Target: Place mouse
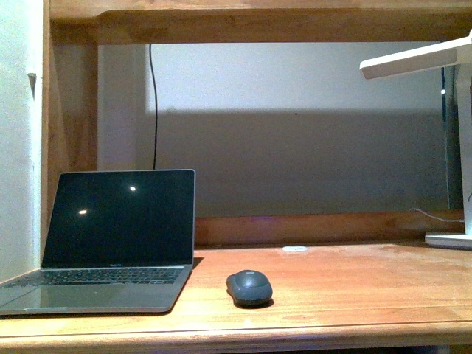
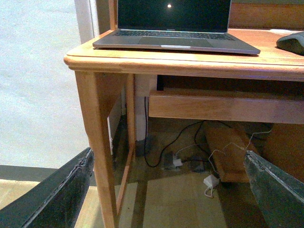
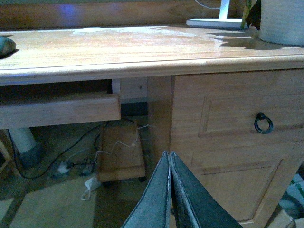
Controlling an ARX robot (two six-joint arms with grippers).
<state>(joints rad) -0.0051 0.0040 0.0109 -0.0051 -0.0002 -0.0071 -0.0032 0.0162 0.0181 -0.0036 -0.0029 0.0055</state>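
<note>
The dark grey oval mouse point(image 1: 249, 287) lies on the wooden desk point(image 1: 332, 295), just right of the laptop point(image 1: 110, 236). Neither arm shows in the front view. The left wrist view catches an edge of the mouse point(image 2: 292, 42) on the desktop, beyond the laptop point(image 2: 175, 38). My left gripper point(image 2: 166, 190) hangs open below desk height, its dark fingers point(image 2: 57, 194) wide apart with only floor between them. My right gripper point(image 3: 169, 190) is shut on nothing, in front of the desk's drawer unit. A sliver of the mouse point(image 3: 5, 45) shows there too.
A white lamp point(image 1: 442, 74) stands at the desk's back right, and a small white disc point(image 1: 294, 249) lies near the back rail. A shelf point(image 1: 258, 18) spans above. Cables point(image 2: 190, 152) lie under the desk. A drawer front with a ring pull point(image 3: 263, 124) faces the right gripper.
</note>
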